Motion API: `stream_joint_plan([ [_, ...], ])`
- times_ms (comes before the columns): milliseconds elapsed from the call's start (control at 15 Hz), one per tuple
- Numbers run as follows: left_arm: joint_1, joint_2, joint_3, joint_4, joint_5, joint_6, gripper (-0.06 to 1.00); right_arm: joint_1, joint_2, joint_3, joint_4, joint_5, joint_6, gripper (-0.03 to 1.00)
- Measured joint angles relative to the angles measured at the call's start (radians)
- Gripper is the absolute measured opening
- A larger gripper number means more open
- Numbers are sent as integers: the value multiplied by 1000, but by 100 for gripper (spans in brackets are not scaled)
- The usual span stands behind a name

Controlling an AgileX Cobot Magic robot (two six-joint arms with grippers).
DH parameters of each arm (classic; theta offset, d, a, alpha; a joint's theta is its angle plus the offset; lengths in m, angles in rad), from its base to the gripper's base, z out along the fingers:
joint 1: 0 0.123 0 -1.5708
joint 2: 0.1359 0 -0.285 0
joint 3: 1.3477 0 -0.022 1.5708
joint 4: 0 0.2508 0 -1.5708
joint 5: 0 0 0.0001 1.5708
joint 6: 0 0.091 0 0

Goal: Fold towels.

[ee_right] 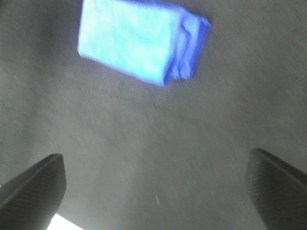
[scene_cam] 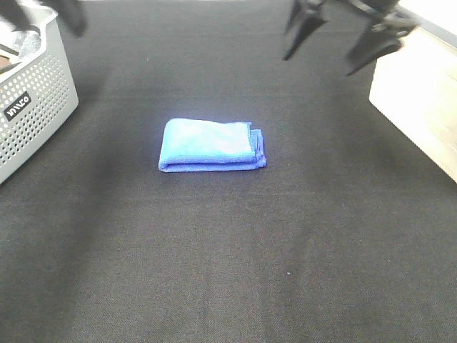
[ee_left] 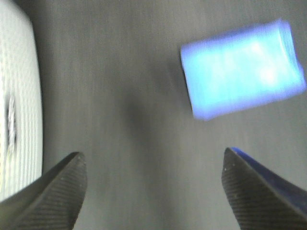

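Note:
A blue towel [scene_cam: 212, 146] lies folded into a compact rectangle in the middle of the black table. It also shows in the left wrist view [ee_left: 242, 69] and in the right wrist view [ee_right: 141, 39], blurred in both. My left gripper [ee_left: 153, 184] is open and empty, raised well away from the towel; only a dark blurred part of it shows at the far left top of the high view [scene_cam: 71, 18]. My right gripper [scene_cam: 332, 43] is open and empty, raised at the far right of the table; it also shows in the right wrist view [ee_right: 156, 191].
A grey perforated basket [scene_cam: 32, 100] with light cloth inside stands at the far left edge and shows in the left wrist view [ee_left: 17, 96]. A pale box [scene_cam: 421, 100] stands at the far right. The table is covered in black cloth [scene_cam: 228, 257].

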Motion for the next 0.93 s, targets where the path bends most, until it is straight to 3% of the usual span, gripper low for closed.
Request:
stream_joint_plan([
  [333,0,-454,426,3,4,26,74,0,-403,394,-140,10,9,96],
  [467,0,-536,493,3,5,32,74,0,-483,467,-144,10,10,96],
  [533,0,-703,636,4,6,36,74,0,-648,614,-152,-12,10,96],
  [600,0,-703,636,4,6,36,74,0,-648,614,-152,-12,10,96],
  [733,0,-879,758,4,6,40,74,0,-810,776,-168,-19,10,96],
  [933,0,-1153,944,4,8,122,74,0,-1064,975,-189,-31,10,96],
])
